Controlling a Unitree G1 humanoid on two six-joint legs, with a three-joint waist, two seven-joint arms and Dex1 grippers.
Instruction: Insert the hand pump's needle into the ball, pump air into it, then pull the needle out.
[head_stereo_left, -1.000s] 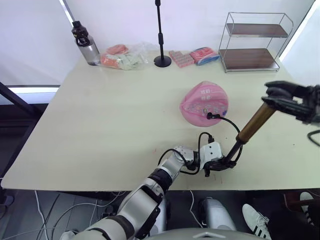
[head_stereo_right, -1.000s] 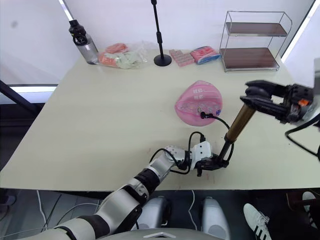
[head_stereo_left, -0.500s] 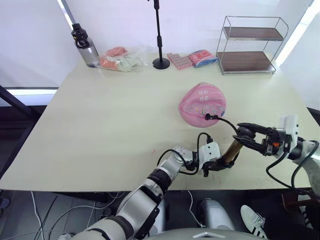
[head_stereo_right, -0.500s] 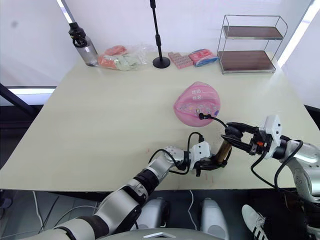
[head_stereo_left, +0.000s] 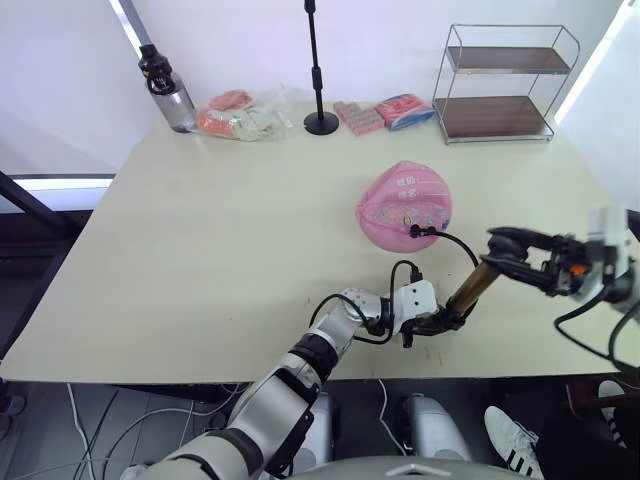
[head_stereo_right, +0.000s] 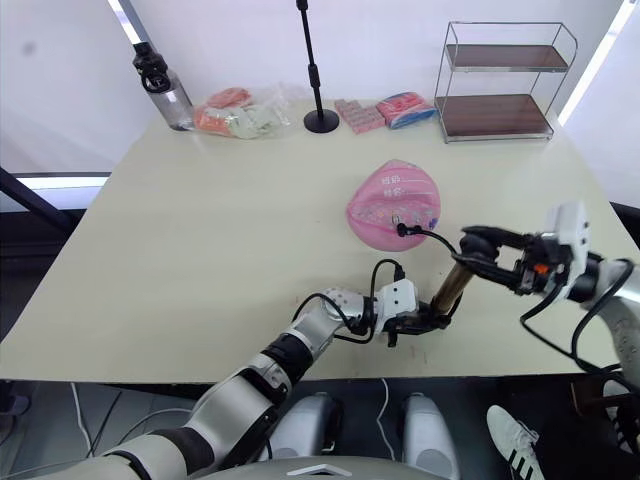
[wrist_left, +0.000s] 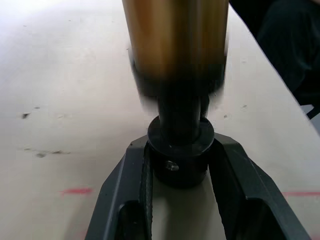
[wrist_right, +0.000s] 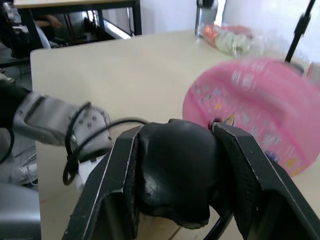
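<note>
A pink, partly inflated ball (head_stereo_left: 405, 205) lies on the table right of centre. The needle's black fitting (head_stereo_left: 415, 231) sits in the ball's near side, and the thin black hose (head_stereo_left: 458, 243) curves from it down to the hand pump. The hand pump's bronze cylinder (head_stereo_left: 470, 288) leans up to the right near the table's front edge. My left gripper (head_stereo_left: 437, 322) is shut on the pump's black bottom cap (wrist_left: 180, 157). My right gripper (head_stereo_left: 508, 245) is shut on the black handle (wrist_right: 175, 170) at the top, and a little of the black rod shows below the cylinder.
Along the back of the table stand a metal water bottle (head_stereo_left: 172, 95), plastic bags of snacks (head_stereo_left: 245, 112), a black stand pole (head_stereo_left: 320, 70), pink packets (head_stereo_left: 385, 112) and a two-tier wire shelf (head_stereo_left: 500, 85). The front table edge (head_stereo_left: 300, 375) runs just below the pump.
The right gripper pushed the cylinder down over the black rod from its raised position, and has since drawn it partly back up. The left gripper held the bottom cap in place throughout.
</note>
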